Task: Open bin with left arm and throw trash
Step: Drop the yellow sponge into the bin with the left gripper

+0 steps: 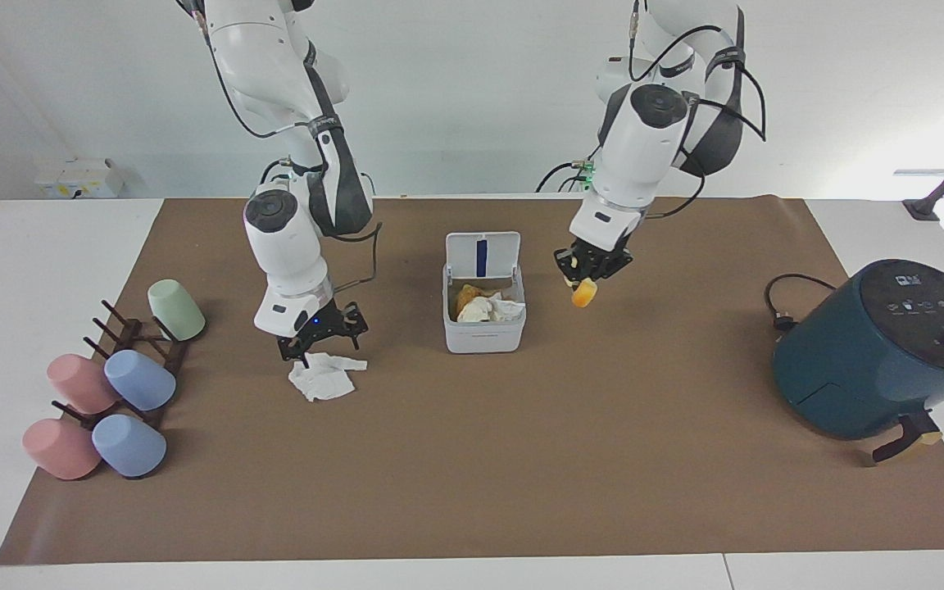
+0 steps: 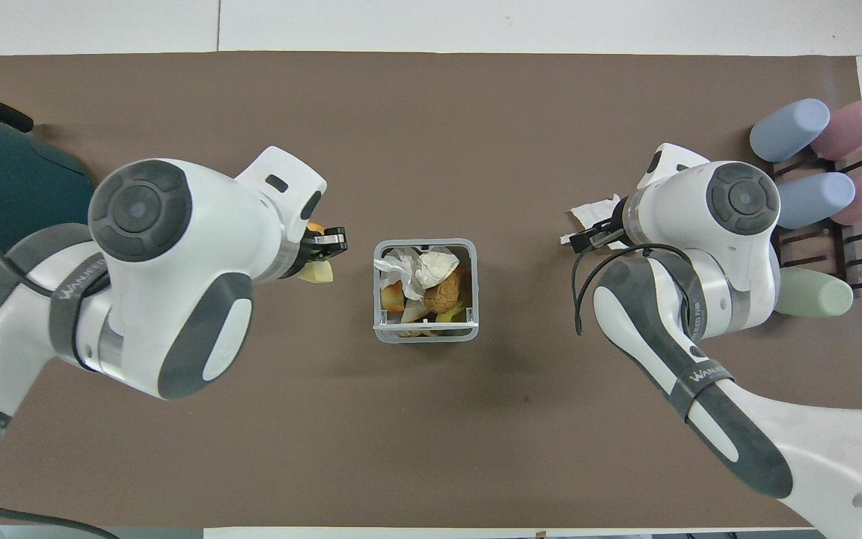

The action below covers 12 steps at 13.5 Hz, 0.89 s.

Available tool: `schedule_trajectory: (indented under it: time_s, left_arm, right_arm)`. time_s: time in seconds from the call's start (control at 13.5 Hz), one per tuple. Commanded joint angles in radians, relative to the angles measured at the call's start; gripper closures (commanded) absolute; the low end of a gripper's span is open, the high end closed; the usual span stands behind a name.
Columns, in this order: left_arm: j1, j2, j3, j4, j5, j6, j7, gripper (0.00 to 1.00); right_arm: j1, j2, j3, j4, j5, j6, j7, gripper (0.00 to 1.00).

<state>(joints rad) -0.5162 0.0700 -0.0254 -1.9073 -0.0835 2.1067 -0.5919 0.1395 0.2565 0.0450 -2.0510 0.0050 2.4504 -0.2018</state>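
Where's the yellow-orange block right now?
The yellow-orange block is held up in the left hand, in the air beside the open bin.

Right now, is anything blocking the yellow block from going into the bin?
Nothing visible. The left gripper holds the yellow-orange block in the air beside the bin. The lid stands open, and no object lies between them.
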Motion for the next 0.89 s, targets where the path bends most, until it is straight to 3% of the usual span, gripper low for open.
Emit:
schedule_trajectory:
  time_s: [0.0, 0.59, 0.66, 0.74, 0.81]
  left_arm:
    - [-0.089, 0.062, 0.015, 0.004, -0.025, 0.106, -0.084, 1.00]
    - [-0.200, 0.162, 0.015, -0.052, -0.025, 0.248, -0.121, 1.00]
    - [-0.203, 0.162, 0.015, -0.055, -0.024, 0.242, -0.121, 1.00]
    - [-0.205, 0.160, 0.015, -0.052, -0.025, 0.231, -0.126, 1.00]
    - [-0.205, 0.160, 0.015, -0.050, -0.024, 0.234, -0.137, 0.60]
  right_arm:
    - [-0.029, 0.032, 0.012, -0.006, -0.011, 0.047, -0.011, 0.00]
    - [-0.061, 0.040, 0.015, -0.058, -0.007, 0.047, -0.011, 0.00]
    - [-0.064, 0.040, 0.015, -0.058, -0.007, 0.047, -0.011, 0.13]
    - [-0.064, 0.040, 0.015, -0.055, -0.007, 0.045, -0.013, 0.38]
    - [-0.061, 0.041, 0.016, -0.051, -0.007, 0.039, -0.013, 0.63]
